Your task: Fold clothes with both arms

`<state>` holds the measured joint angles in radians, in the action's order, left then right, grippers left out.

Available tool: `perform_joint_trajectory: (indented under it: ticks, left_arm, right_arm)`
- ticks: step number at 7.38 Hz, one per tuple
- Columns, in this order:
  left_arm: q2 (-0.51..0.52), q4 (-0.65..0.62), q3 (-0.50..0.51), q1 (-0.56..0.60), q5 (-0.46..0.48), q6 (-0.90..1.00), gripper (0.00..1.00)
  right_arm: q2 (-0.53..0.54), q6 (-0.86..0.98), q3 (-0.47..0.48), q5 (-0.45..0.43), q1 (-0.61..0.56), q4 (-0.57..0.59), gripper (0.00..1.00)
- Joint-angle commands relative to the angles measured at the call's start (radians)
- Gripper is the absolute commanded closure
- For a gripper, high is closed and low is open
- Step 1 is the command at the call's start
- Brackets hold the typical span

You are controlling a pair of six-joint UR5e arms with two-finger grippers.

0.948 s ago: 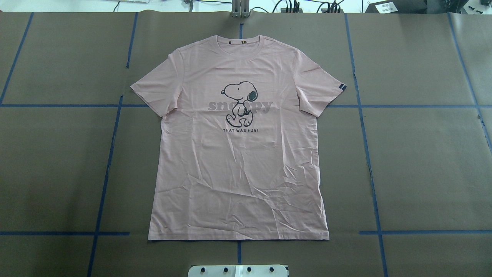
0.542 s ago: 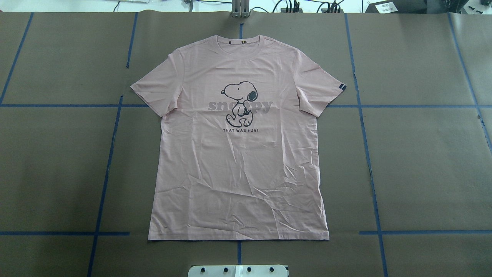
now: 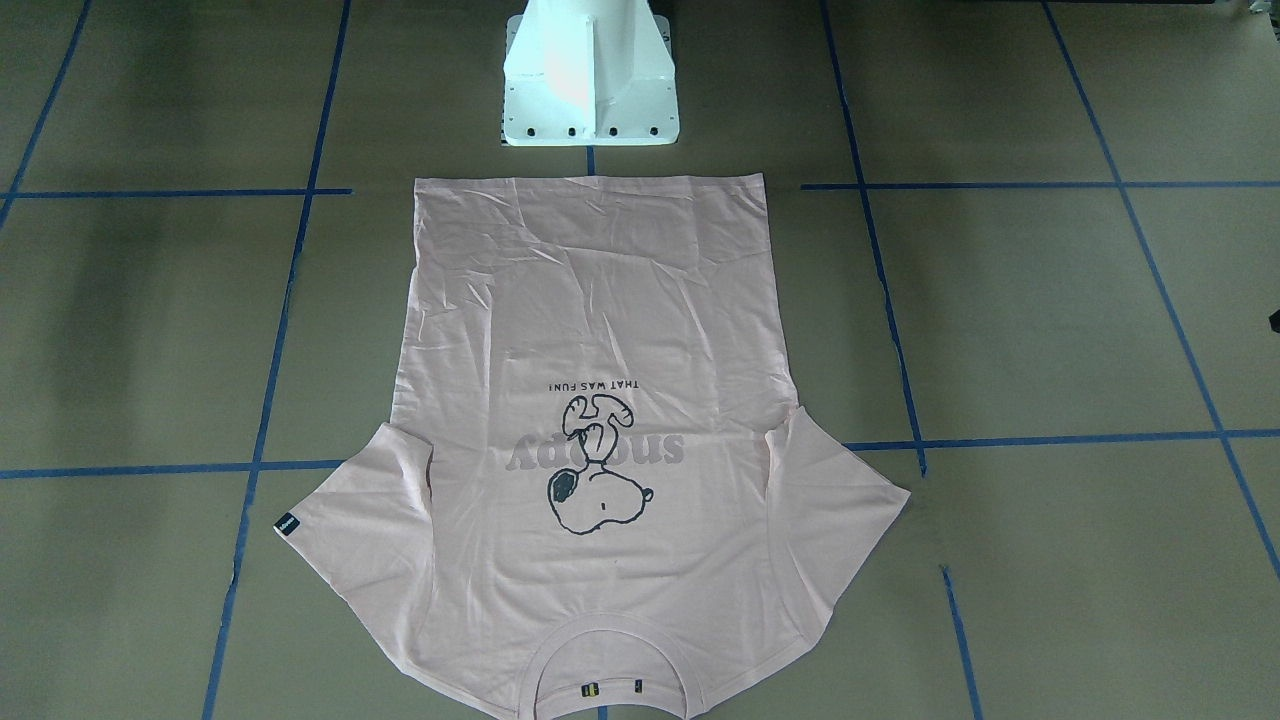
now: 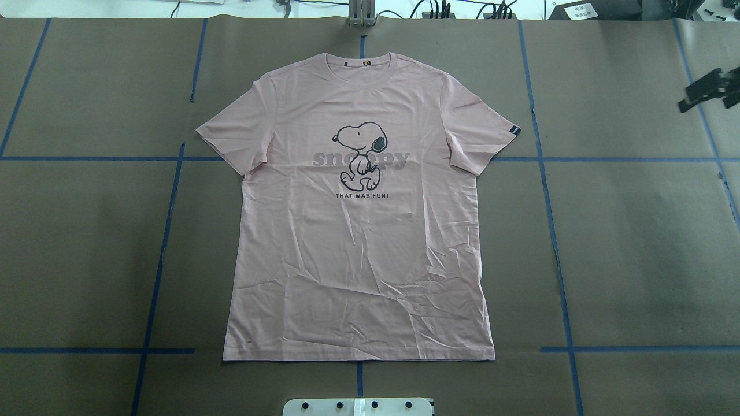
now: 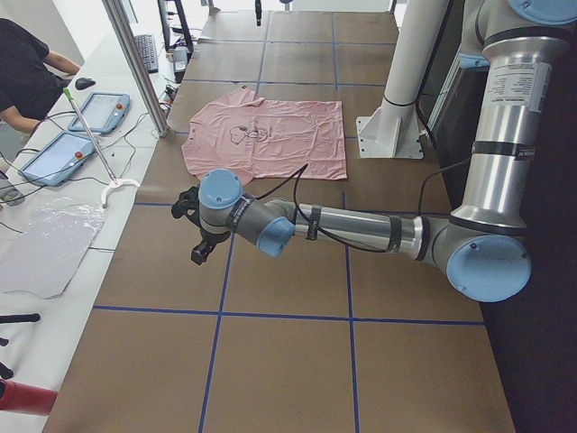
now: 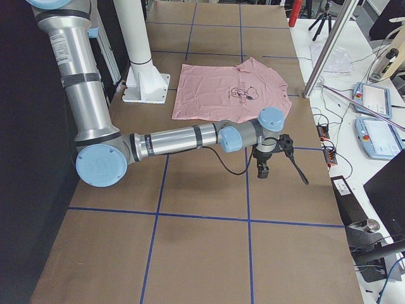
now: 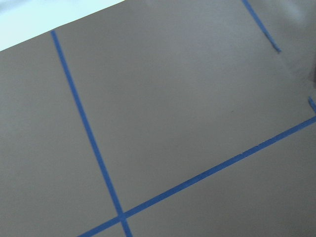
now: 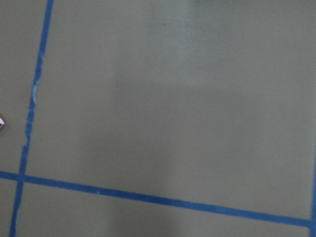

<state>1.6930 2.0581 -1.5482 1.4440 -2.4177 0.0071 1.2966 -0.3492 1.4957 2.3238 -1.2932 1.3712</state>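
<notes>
table (image 4: 636, 231): brown paper, blue tape grid.

T-shirt (image 4: 358, 260): flat, print up, centred. The collar (image 4: 363, 62) is on the far side from the robot and the hem (image 4: 358, 357) is just short of the pedestal (image 3: 590, 80). Both sleeves are spread. Judging by that, no fold has been made yet.

left arm (image 5: 352, 225) and right arm (image 6: 177, 138): each hovers over bare table, well apart from the shirt on its own side.

right gripper (image 4: 708, 95): prongs look parted with nothing between them, but it sits at the frame edge, so low confidence.

left gripper (image 5: 200, 244): seen properly only from the side camera. Parted; no cloth on it.

Risks:
- The lower body is creased near the hem. A pinch there could catch only the top layer or bunch the cloth, giving a skewed fold.
- Uneven grasp points or lift between the arms would give a crooked fold line.
- Fingers scraping in could drag the shirt across the paper.

Hidden:
- Both wrist cams show almost only paper and tape, no fingers and no shirt but a sleeve tip at the right one's left edge.
- The front view crops the collar edge.
- The sleeve tag (image 4: 515, 130) is too small to read.
</notes>
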Motion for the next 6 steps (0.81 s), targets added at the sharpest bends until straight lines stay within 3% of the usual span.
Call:
perform_joint_trajectory:
  ticks: [1, 4, 6]
  left_arm:
    - [0.065, 0.046, 0.049, -0.072, 0.002, -0.029, 0.00]
    - [0.117, 0.048, 0.082, -0.148, 0.002, -0.160, 0.00]
    - [0.116, 0.103, 0.085, -0.152, 0.005, -0.249, 0.00]
  right_arm:
    - [-0.085, -0.256, -0.084, -0.085, 0.151, -0.199, 0.00]
    - [-0.195, -0.312, -0.170, -0.096, 0.293, -0.218, 0.00]
    - [-0.267, -0.396, -0.245, -0.189, 0.340, -0.224, 0.00]
